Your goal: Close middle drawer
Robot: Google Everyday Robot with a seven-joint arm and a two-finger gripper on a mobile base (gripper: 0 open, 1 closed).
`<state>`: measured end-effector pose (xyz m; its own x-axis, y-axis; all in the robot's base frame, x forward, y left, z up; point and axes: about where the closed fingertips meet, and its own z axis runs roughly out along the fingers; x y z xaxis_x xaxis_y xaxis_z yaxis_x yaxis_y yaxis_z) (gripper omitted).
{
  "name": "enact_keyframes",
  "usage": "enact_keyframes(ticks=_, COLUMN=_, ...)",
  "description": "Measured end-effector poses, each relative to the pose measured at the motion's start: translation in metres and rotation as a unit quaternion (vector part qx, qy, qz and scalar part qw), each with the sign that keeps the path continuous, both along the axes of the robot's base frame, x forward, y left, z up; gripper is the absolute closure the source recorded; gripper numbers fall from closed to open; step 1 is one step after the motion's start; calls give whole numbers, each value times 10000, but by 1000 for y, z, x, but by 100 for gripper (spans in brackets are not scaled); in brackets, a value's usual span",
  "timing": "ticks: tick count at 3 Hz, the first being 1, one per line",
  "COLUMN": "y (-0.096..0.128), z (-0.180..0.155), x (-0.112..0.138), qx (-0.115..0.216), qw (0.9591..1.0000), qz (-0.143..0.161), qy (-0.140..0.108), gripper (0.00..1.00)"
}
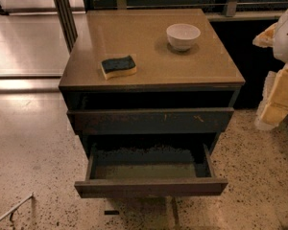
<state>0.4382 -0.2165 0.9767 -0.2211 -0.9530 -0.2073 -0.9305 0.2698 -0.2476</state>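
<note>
The middle drawer (151, 187) is a wide, shallow dark-brown drawer with a plain front. It stands pulled far out of the cabinet (151, 80), showing its dull olive-tan floor (149, 170). My gripper (274, 110) is at the right edge of the camera view, on the pale white and tan arm. It is level with the cabinet's upper part, well to the right of the drawer and touching nothing. The lowest front is hidden under the open drawer.
Above the open drawer, the taller front with pale scratches (151, 121) sits slightly out. A blue-and-yellow sponge (118, 66) and a white bowl (183, 36) rest on the cabinet top. A metal post (65, 13) stands behind left. A thin metal piece (9, 212) lies on the speckled floor.
</note>
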Motion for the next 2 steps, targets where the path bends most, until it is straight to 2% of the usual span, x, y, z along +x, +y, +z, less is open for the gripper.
enact_keyframes(ticks=1, y=0, z=0, x=0, qx=0, qw=10000, qz=0, qy=0, gripper=0)
enact_keyframes(ticks=2, y=0, z=0, x=0, qx=0, qw=10000, qz=0, qy=0, gripper=16)
